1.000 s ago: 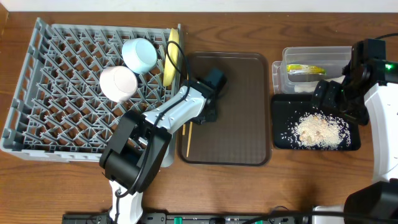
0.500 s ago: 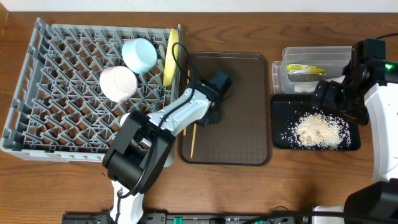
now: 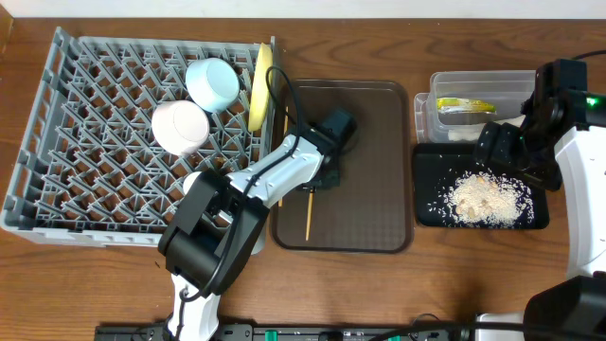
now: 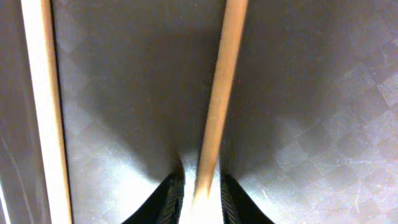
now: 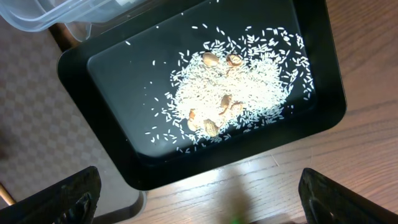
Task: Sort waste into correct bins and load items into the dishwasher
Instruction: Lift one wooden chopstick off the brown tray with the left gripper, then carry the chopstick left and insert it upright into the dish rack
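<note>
Overhead: left fingers (image 3: 320, 178) down on brown tray (image 3: 369, 142), closing on a chopstick (image 3: 308, 213). Left wrist: stick not yet clamped between the tips (second chopstick (image 4: 43, 106) lying alongside, untouched). Right wrist: right fingers (image 5: 62, 196) spread wide, empty, above black tray (image 5: 333, 106) of rice scraps (image 5: 242, 87).

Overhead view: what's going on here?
The left tool is closing on a wooden chopstick over the brown tray. The right tool hangs open above the black tray, which holds the rice scraps. The dish rack already has the yellow plate, white bowl and light-blue bowl. The wrapper sits in the clear tub.
</note>
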{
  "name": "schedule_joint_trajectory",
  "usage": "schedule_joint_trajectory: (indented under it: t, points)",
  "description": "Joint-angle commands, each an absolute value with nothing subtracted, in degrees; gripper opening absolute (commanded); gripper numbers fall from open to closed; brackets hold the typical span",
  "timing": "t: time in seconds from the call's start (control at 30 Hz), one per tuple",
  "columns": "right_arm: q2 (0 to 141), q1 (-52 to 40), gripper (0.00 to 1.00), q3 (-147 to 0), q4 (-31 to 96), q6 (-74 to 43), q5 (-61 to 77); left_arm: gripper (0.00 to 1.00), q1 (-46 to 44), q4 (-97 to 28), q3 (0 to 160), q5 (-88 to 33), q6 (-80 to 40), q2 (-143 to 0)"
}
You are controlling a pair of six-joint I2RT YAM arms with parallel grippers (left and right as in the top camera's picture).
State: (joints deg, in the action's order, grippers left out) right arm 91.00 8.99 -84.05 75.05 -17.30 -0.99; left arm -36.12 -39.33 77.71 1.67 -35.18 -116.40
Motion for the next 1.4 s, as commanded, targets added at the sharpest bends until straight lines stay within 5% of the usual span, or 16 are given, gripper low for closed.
schedule_joint_trajectory:
  t: [0.0, 0.8, 1.37]
  points:
    - [89.84, 10.07, 0.99, -84.33, 75.02, -16.67, -1.02, 0.22, -36.07, -40.38, 76.71, 1.93, -35.24, -119.59]
    - [89.84, 10.07, 0.99, -84.33, 75.31, -16.67, -1.02, 0.10, -36.07, -40.38, 76.73, 2.02, -35.20, -118.06]
    - [89.84, 10.07, 0.99, -84.33, 75.48, -16.67, -1.04, 0.08, -34.98, -51.86, 78.15, 1.93, -22.09, -95.26]
